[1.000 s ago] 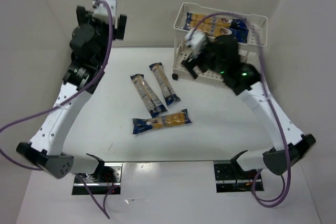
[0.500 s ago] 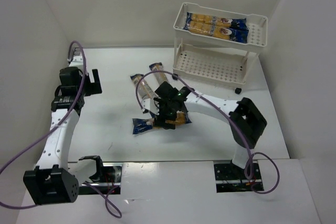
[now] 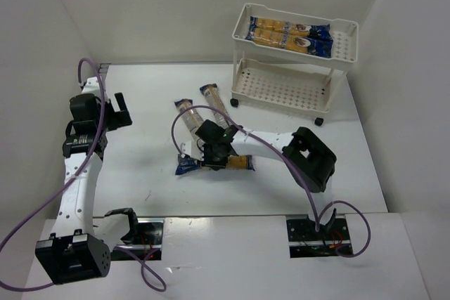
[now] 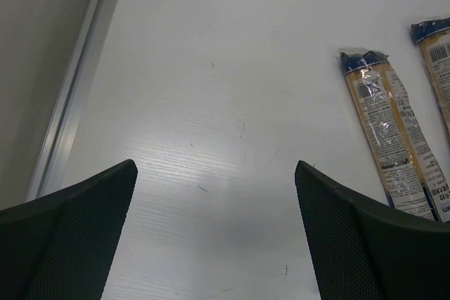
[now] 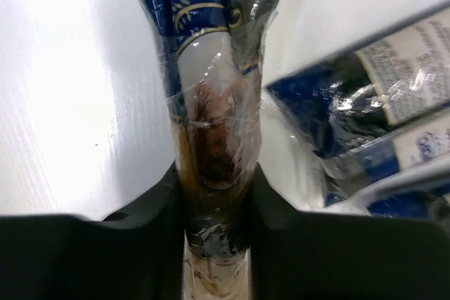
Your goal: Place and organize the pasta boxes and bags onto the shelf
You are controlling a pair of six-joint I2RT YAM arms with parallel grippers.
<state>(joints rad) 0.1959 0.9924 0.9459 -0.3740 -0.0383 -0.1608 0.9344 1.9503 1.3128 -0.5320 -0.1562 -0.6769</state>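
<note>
The cream shelf (image 3: 281,83) stands at the back right with two pasta bags (image 3: 290,33) lying on its top tier. Three more bags are on the table. One lies crosswise (image 3: 239,163), and my right gripper (image 3: 213,154) is shut on its middle. In the right wrist view the fingers (image 5: 281,223) pinch that bag (image 5: 214,103) from both sides. The other two bags (image 3: 214,100) (image 3: 188,119) lie lengthwise just behind it. My left gripper (image 3: 116,110) hangs open over bare table at the left, its jaws wide apart (image 4: 214,223) with nothing between them.
White walls close in the table at the left, back and right. A metal strip (image 4: 77,82) runs along the table's left edge. The shelf's lower tier holds nothing. The two lengthwise bags (image 4: 390,138) (image 4: 437,54) lie right of the left gripper.
My right arm has swung from the shelf down to the table, and its gripper has shut on the crosswise bag. The left arm has drawn down and to the left, gripper still open.
</note>
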